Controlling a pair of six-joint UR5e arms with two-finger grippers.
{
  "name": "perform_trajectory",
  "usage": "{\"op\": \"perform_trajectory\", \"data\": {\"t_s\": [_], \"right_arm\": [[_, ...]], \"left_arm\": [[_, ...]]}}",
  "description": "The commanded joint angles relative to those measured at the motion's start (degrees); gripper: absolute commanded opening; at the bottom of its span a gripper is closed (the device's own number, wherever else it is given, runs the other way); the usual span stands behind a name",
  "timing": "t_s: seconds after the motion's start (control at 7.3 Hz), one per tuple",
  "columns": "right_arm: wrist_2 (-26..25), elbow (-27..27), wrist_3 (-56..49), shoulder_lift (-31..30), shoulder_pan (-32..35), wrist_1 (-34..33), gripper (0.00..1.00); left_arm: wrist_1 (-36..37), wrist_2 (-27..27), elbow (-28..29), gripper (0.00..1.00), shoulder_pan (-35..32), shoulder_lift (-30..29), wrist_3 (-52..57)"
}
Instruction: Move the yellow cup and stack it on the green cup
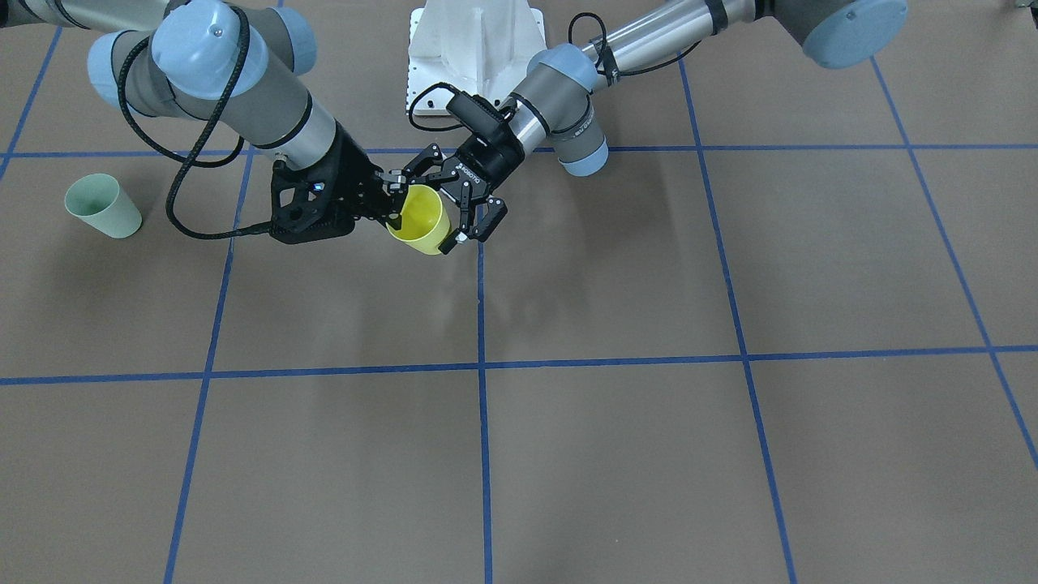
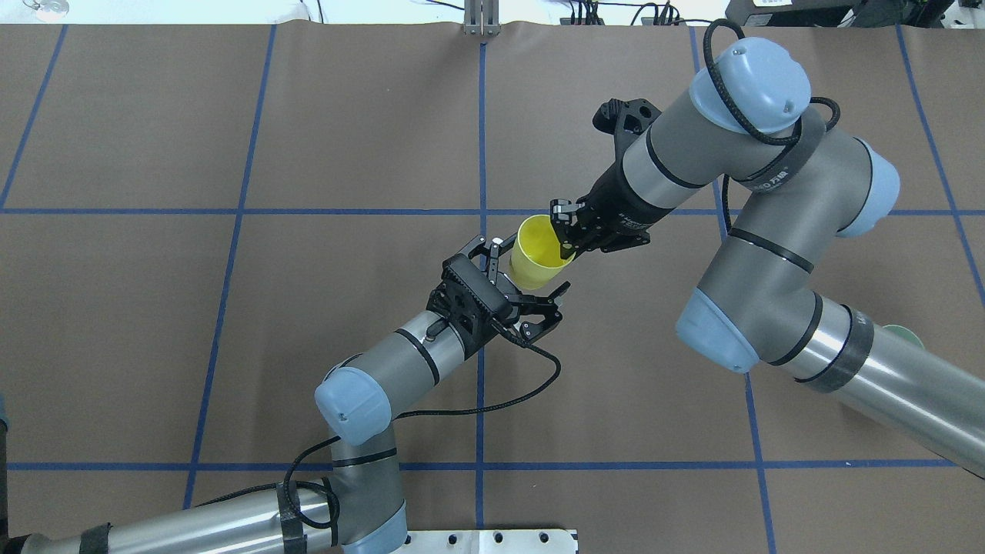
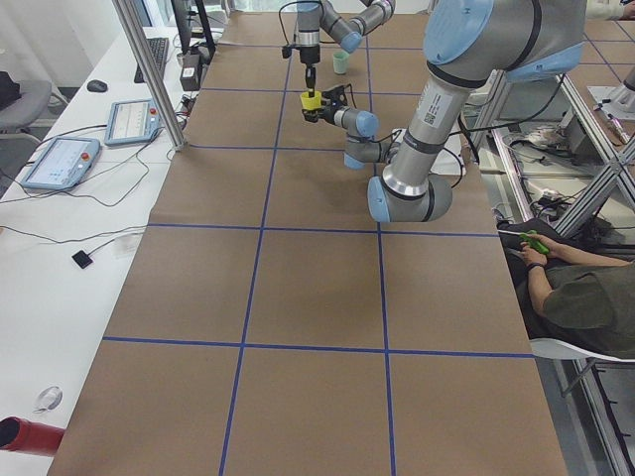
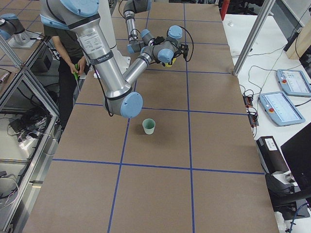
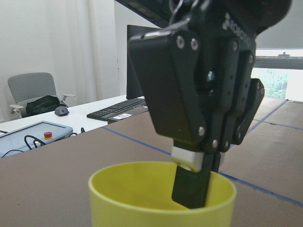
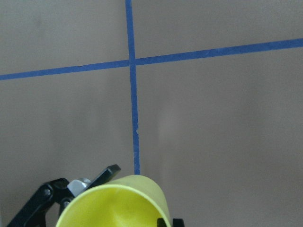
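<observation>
One camera sits across the table, faces the robot and looks steeply down. Another looks down from behind the robot. Two stand far off at the table's ends and look along it. A camera on the left arm looks sideways, very close to the yellow cup. The right arm has one looking down. All six see the cup.
</observation>
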Motion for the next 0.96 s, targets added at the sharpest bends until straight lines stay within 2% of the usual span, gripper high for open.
{"op": "perform_trajectory", "data": {"t_s": [0.0, 0.55, 0.82], "right_arm": [[0.04, 1.09, -0.03, -2.58, 3.85, -0.15, 0.0], [-1.11, 4.6, -0.91, -11.8, 13.17, -0.15, 0.0], [-2.07, 9.25, -1.52, -19.96, 15.2, -0.15, 0.0]], "left_arm": [[0.09, 0.03, -0.03, 1.0, 0.03, -0.2, 0.1], [0.79, 0.03, -1.17, 1.0, -2.86, -0.47, -0.51], [4.38, 5.8, -1.25, 0.99, -3.39, 0.06, -0.61]]}}
